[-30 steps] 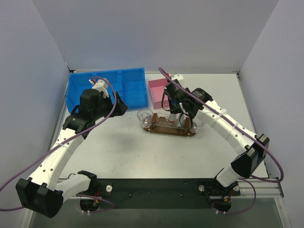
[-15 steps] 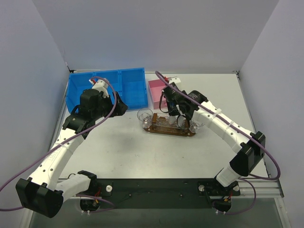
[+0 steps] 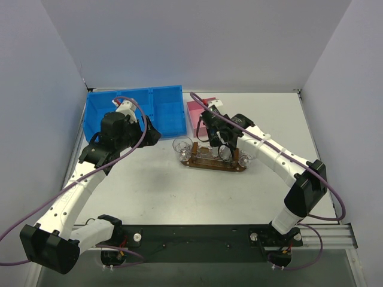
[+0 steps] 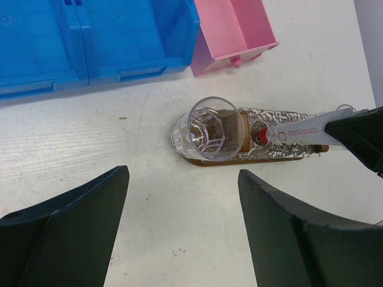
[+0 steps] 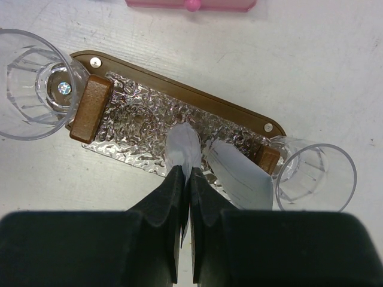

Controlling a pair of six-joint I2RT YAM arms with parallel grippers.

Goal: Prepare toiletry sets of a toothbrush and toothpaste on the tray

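The dark brown tray [image 3: 209, 161], lined with crinkled foil [image 5: 128, 122], lies mid-table. A clear empty cup [image 4: 214, 128] stands at its left end [image 5: 36, 84]. Another clear cup [image 5: 314, 176] stands at its right end. My right gripper [image 5: 187, 173] is shut on a white toothpaste tube [image 5: 184, 149] with a red cap [image 4: 260, 136], held over the tray's middle [image 3: 216, 143]. My left gripper [image 4: 182, 173] is open and empty above bare table, left of the tray [image 3: 152, 134]. No brush is in view.
A blue compartmented bin [image 3: 134, 110] stands at the back left, and it also shows in the left wrist view [image 4: 90, 36]. A pink box [image 3: 197, 113] stands just behind the tray [image 4: 233, 27]. Grey walls close in on three sides.
My right gripper has moved down over the tray with the tube in it. The left arm has not moved.
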